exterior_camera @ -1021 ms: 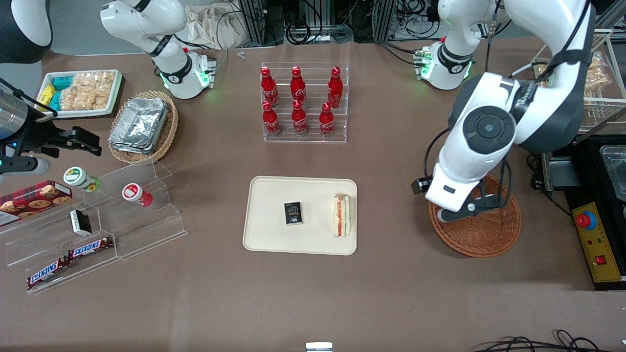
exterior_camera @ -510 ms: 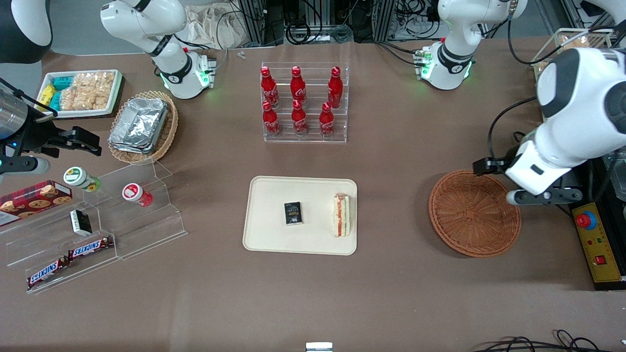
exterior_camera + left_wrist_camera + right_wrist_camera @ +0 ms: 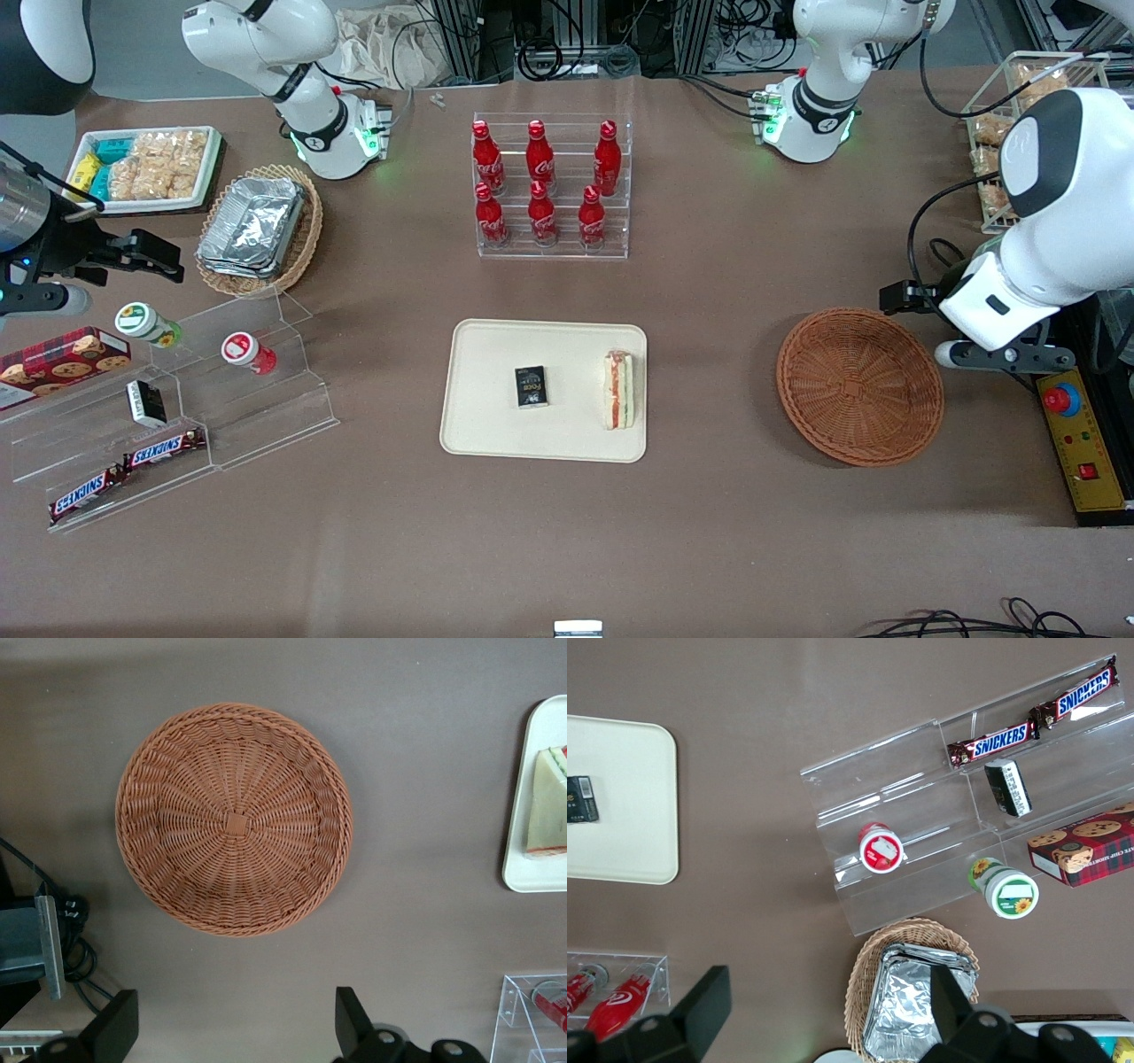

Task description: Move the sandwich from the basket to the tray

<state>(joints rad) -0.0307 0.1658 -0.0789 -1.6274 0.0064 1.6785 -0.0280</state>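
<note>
Lying on the tray (image 3: 496, 425) at the centre of the front view, the sandwich (image 3: 618, 390) rests on its side near the tray edge that faces the basket (image 3: 859, 386), with a small black box (image 3: 531, 386) beside it toward the tray's middle. The basket sits at the right of that frame with nothing in it, well apart from the tray. The gripper (image 3: 1001, 356) hangs at the right edge of the frame, just beside the basket's rim and clear of it; its fingers may be spread, though this angle shows them poorly.

From the left wrist camera, the gripper (image 3: 235, 1028) stands wide with nothing between its two dark fingertips (image 3: 115, 1020). The basket (image 3: 234, 819) shows only bare weave, and the sandwich (image 3: 549, 815) lies on the tray (image 3: 523, 877)
</note>
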